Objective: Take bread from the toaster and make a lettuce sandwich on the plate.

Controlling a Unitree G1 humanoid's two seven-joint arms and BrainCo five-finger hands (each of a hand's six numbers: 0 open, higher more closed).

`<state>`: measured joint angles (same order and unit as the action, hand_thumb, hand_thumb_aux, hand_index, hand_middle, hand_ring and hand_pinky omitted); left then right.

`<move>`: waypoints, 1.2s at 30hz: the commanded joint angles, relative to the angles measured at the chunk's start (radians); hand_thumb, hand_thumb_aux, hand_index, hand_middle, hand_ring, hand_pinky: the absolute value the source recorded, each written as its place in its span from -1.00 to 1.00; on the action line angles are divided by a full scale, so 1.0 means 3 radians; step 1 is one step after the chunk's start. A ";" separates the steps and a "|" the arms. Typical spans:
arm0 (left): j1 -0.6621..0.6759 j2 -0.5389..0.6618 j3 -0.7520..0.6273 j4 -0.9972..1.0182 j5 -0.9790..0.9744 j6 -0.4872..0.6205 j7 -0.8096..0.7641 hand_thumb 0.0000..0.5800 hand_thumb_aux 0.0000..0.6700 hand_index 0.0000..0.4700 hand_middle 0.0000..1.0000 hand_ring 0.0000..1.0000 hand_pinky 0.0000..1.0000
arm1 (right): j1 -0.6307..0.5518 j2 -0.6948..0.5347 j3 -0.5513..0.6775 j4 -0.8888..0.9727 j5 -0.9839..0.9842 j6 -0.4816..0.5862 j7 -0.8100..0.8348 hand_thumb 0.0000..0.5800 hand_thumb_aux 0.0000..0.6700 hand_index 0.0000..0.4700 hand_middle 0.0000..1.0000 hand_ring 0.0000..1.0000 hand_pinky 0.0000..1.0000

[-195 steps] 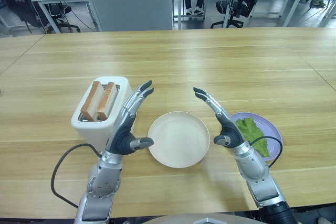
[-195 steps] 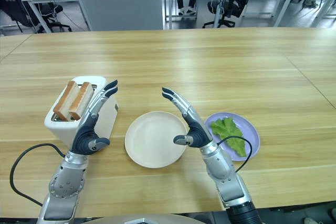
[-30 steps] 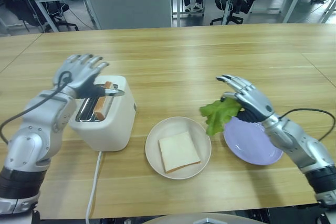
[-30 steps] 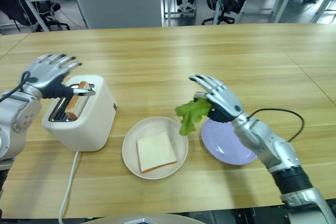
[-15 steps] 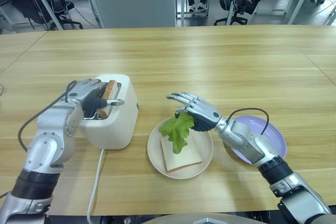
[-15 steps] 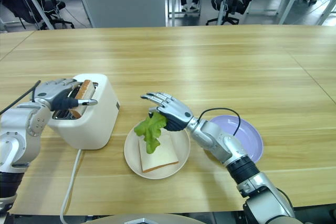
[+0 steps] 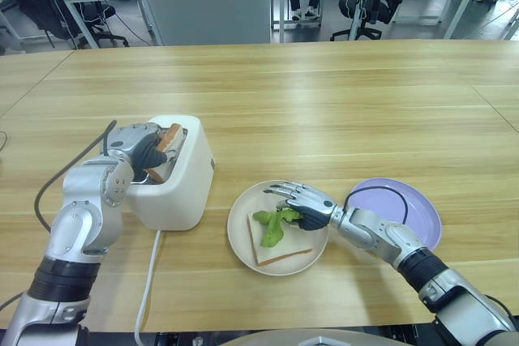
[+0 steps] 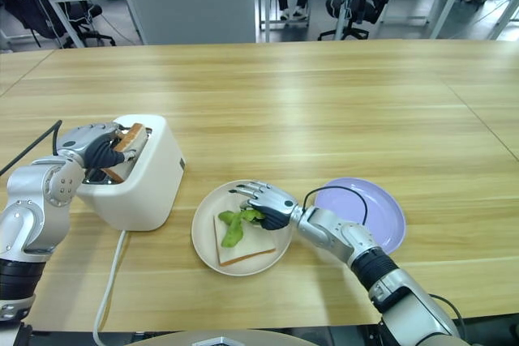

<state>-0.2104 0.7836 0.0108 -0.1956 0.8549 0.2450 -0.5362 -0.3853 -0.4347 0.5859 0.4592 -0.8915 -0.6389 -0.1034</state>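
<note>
Lettuce [image 7: 270,227] pinched in right hand [image 7: 308,207] lies on bread slice [image 7: 284,250] on plate [image 7: 237,228]; left hand [image 7: 138,148] clasps toast [image 7: 169,136] in toaster [image 7: 182,188] at left

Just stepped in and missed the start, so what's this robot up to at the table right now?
It is building a lettuce sandwich. Its right hand holds a lettuce leaf down on the bread slice that lies on the cream plate. Its left hand grips a second slice standing in the toaster. A purple plate sits just right of the cream one.
</note>
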 commanded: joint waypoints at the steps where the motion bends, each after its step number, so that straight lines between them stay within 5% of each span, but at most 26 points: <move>1: -0.0081 -0.0032 -0.0016 -0.0021 -0.0087 -0.0053 0.0112 1.00 1.00 0.96 1.00 1.00 1.00 | -0.0017 -0.0055 0.0081 0.0087 -0.0131 0.0042 -0.0007 1.00 1.00 0.96 -1.00 -1.00 -1.00; 4: -0.0126 -0.0025 0.0013 -0.0074 -0.0114 -0.0078 0.0185 1.00 1.00 0.96 1.00 1.00 1.00 | -0.0019 -0.0088 0.0106 0.0085 -0.0210 0.0082 -0.0031 1.00 1.00 0.96 -1.00 -1.00 -1.00; 5: -0.0141 -0.0019 0.0027 -0.0095 -0.0122 -0.0085 0.0206 1.00 1.00 0.96 1.00 1.00 1.00 | -0.0018 -0.0099 0.0110 0.0084 -0.0235 0.0098 -0.0036 0.98 0.79 0.75 -1.00 -1.00 -1.00; 6: -0.0158 -0.0010 0.0040 -0.0114 -0.0133 -0.0091 0.0219 1.00 1.00 0.96 1.00 1.00 1.00 | -0.0018 -0.0114 0.0113 0.0086 -0.0256 0.0116 -0.0044 0.64 0.15 0.13 -1.00 -1.00 -1.00; 7: -0.0180 0.0002 0.0055 -0.0138 -0.0147 -0.0101 0.0232 1.00 1.00 0.96 1.00 1.00 1.00 | -0.0016 -0.0134 0.0117 0.0087 -0.0277 0.0130 -0.0051 -1.00 -1.00 -1.00 -1.00 -1.00 -1.00; 19: -0.0353 0.0107 0.0223 -0.0435 -0.0236 -0.0210 0.0304 1.00 1.00 0.96 1.00 1.00 1.00 | 0.0125 -0.0460 -0.0047 -0.0174 -0.0184 0.0156 -0.0034 -1.00 -1.00 -1.00 -1.00 -1.00 -1.00; 36: -0.0554 0.0024 0.0113 -0.0960 -0.0733 -0.0549 0.0112 1.00 1.00 0.96 1.00 1.00 1.00 | 0.0790 -0.1197 -0.0980 -0.1019 0.0393 0.0294 0.0094 -1.00 -1.00 -1.00 -1.00 -1.00 -1.00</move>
<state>-0.3746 0.8099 0.0807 -0.4639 0.6683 0.0867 -0.4783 -0.1772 -0.7744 0.3357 0.1847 -0.8051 -0.5553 -0.0821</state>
